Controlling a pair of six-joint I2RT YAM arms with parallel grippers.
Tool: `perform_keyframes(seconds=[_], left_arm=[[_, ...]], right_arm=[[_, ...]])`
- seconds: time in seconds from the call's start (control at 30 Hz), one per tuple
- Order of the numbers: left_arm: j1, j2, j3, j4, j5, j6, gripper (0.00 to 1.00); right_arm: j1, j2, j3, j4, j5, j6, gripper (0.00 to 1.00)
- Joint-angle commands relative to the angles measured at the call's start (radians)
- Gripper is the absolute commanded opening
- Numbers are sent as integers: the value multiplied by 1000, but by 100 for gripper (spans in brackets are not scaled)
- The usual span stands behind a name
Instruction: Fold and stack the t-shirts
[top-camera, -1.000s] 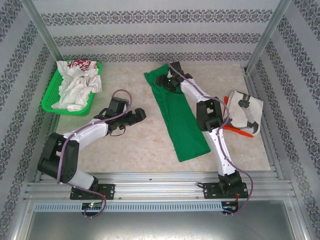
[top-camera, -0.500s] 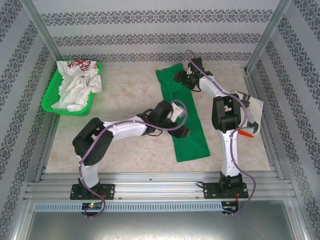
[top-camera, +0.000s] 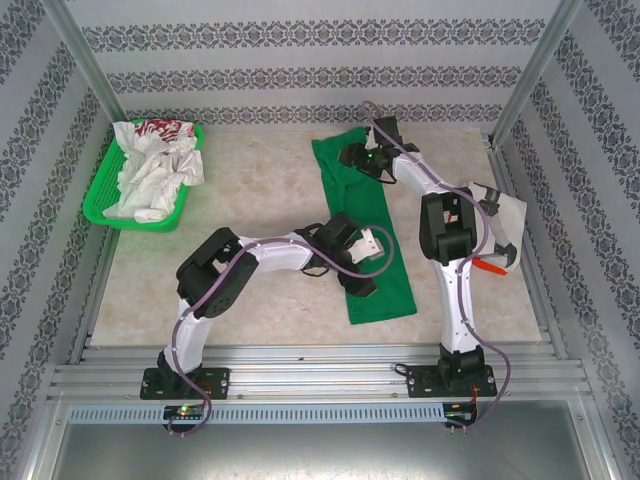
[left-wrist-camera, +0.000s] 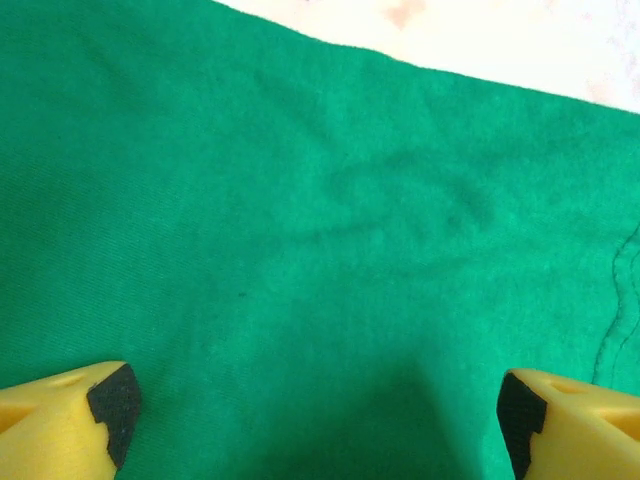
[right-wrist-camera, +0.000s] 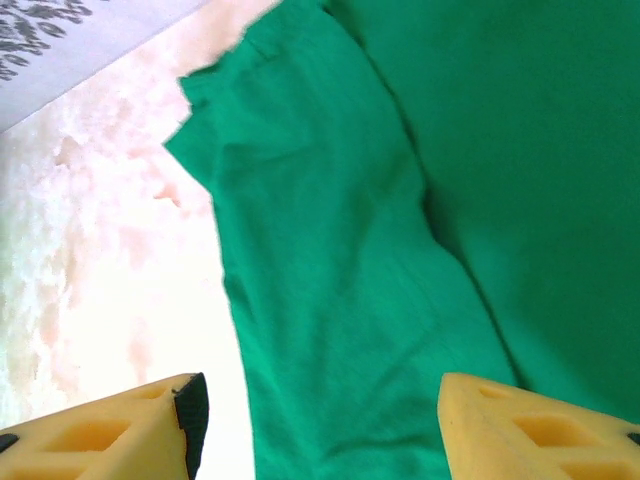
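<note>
The green t-shirt (top-camera: 352, 195) is laid out as a long, narrow strip on the marble-look table (top-camera: 250, 180), running from the far side toward the near edge with a slight slant to the right. It's mostly flat. A few soft wrinkles can be seen in the left wrist view, and a sleeve-like flap is folded out at one edge in the right wrist view.

The left gripper (top-camera: 370, 262) is parked right over the near half of the shirt. Its yellow fingers (left-wrist-camera: 70, 415) are spread wide above plain green cloth, and nothing is pinched between them. The right gripper (top-camera: 352, 156) is held over the far end of the shirt, by its left edge. Its jaws are opened fairly wide too, with nothing gripped, and both cloth and bare table can be seen below them (right-wrist-camera: 315, 410).

Just to the right of the shirt, past the right arm, a folded white cloth (top-camera: 503, 212) is set down with something orange-red (top-camera: 490, 268) poking out at its near side. Well off to the shirt's left, a green mesh basket (top-camera: 100, 212) is stuffed with crumpled white t-shirts (top-camera: 150, 172). One with red print (top-camera: 165, 128) is at the far end of it.
</note>
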Motion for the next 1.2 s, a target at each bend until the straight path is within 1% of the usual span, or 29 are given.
perform_keyframes(seconds=[0.0,0.1,0.3,0.5,0.63,0.9,1.0,1.17], left_arm=[[34,-48,-93,-87,14,31,94],[49,-86,-148,-76,-9,20,94],[97,-176,-273,-49,-14,5,95],[133,-234,-354,-29,-16,7,97],[149,-253,-378,-26,-21,7,97],[150,-271,-399,33,-13,-27,100],[150,-271,-403,59,-16,-33,100],[154,-293,-404,113,-26,-53,100]], right_arm=[[21,69,71,-67,-25,-28,62],[37,109,121,-105,-24,-21,62],[66,180,216,-157,-14,2,62],[88,285,396,-232,-33,13,61],[99,354,508,-260,-85,36,62],[128,398,547,-228,-121,66,62],[140,405,575,-221,-132,43,63],[144,368,595,-219,-104,-8,65]])
